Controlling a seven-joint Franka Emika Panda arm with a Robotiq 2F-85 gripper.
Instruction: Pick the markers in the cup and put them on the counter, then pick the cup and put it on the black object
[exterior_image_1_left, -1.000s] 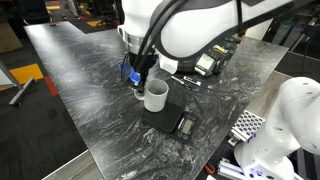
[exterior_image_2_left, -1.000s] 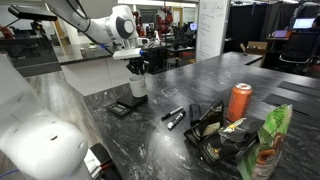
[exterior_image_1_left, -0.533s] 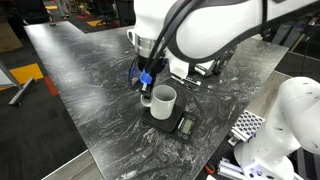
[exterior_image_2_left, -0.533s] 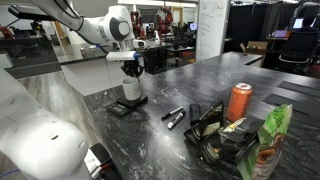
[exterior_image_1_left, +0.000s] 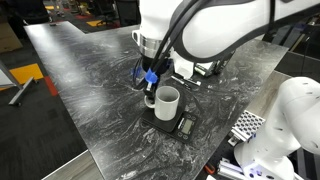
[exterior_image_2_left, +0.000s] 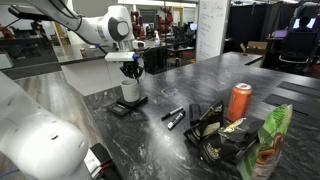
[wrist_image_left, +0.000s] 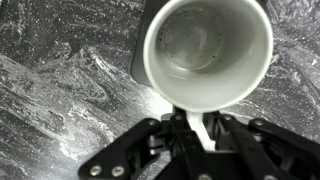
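The white cup (exterior_image_1_left: 166, 101) stands on or just above the flat black object (exterior_image_1_left: 172, 121); in an exterior view the cup (exterior_image_2_left: 131, 91) is over the black object (exterior_image_2_left: 127, 106) too. In the wrist view the empty cup (wrist_image_left: 207, 50) fills the top, with the black object (wrist_image_left: 143, 40) showing behind it. My gripper (wrist_image_left: 200, 128) is opening at the cup's handle; it also shows in both exterior views (exterior_image_1_left: 150, 88) (exterior_image_2_left: 130, 70). Two dark markers (exterior_image_2_left: 173, 115) lie on the marbled counter (exterior_image_1_left: 90, 85). No markers are in the cup.
An orange-red can (exterior_image_2_left: 238, 101) and snack bags (exterior_image_2_left: 225, 135) stand near the counter's edge. Black snack bags sit behind the arm. A white robot body (exterior_image_1_left: 285, 125) stands beside the counter. A second white shape (exterior_image_2_left: 40, 140) fills the near corner.
The gripper has carried the cup a little way over the black object and a little lower. The markers have not moved.
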